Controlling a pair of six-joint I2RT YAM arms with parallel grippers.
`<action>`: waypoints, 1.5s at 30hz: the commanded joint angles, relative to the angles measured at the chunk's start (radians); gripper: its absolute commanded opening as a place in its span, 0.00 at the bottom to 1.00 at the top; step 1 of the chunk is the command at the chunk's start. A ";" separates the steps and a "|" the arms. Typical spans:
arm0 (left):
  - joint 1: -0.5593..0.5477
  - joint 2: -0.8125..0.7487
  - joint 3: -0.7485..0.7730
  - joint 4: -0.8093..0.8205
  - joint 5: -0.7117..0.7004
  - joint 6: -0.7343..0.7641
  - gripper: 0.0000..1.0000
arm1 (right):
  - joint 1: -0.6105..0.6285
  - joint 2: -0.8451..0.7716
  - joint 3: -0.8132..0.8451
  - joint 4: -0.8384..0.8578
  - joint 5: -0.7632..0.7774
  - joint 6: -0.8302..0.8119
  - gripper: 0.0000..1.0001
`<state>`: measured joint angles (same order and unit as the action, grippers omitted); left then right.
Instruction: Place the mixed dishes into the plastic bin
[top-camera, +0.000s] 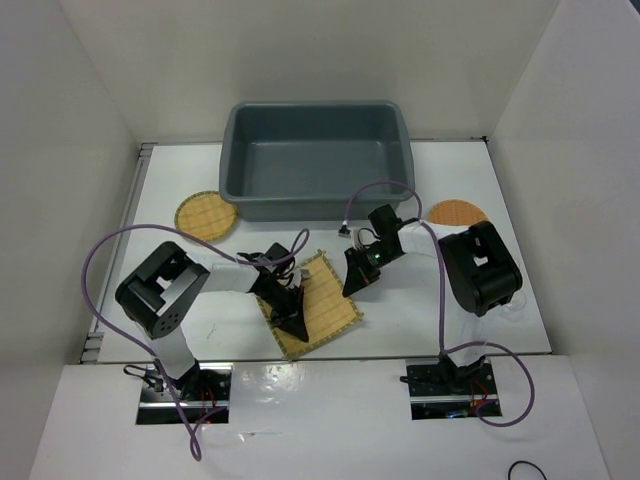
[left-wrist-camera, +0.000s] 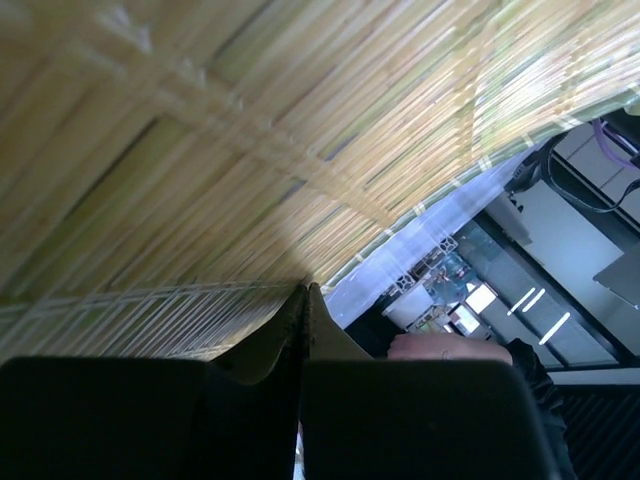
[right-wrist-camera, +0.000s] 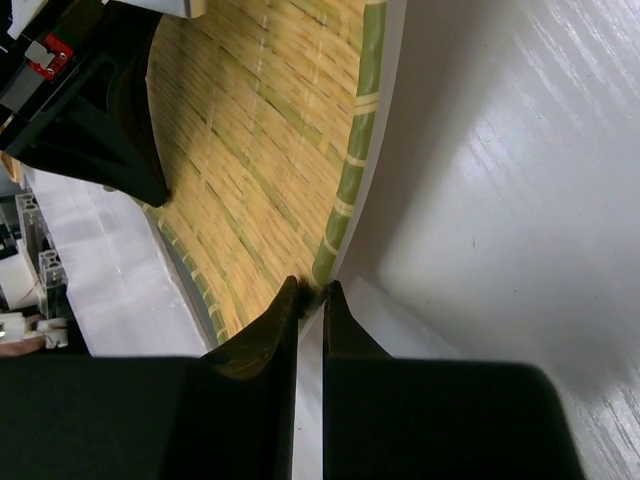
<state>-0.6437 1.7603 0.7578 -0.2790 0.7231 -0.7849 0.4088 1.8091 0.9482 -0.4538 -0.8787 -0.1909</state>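
The square yellow bamboo mat (top-camera: 322, 296) lies on the white table in front of the dark grey plastic bin (top-camera: 315, 108). My right gripper (top-camera: 352, 285) is shut on the mat's green-trimmed right edge (right-wrist-camera: 345, 190), which stands slightly off the table. My left gripper (top-camera: 293, 325) is shut, its tips (left-wrist-camera: 305, 290) pressed against the mat's near left part (left-wrist-camera: 250, 130); nothing shows between its fingers. A round yellow woven disc (top-camera: 206, 214) lies left of the bin. A round orange-brown disc (top-camera: 455, 212) lies to the bin's right.
White walls close in the table on the left, right and back. Purple cables loop over both arms (top-camera: 100, 255). The left arm's black finger (right-wrist-camera: 100, 120) stands on the mat in the right wrist view.
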 joint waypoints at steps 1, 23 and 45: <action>0.009 0.061 -0.012 0.064 -0.433 0.027 0.00 | 0.067 -0.108 0.003 -0.112 -0.338 -0.064 0.00; 0.090 -0.760 0.036 -0.382 -0.557 -0.088 0.16 | -0.005 -0.300 0.061 -0.174 -0.103 -0.102 0.00; 0.099 -0.644 -0.213 -0.123 -0.353 -0.110 0.00 | -0.128 -0.300 0.032 -0.097 -0.020 -0.038 0.00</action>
<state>-0.5510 1.0439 0.5655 -0.4843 0.3264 -0.8974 0.2871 1.5505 0.9859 -0.6121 -0.9085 -0.2352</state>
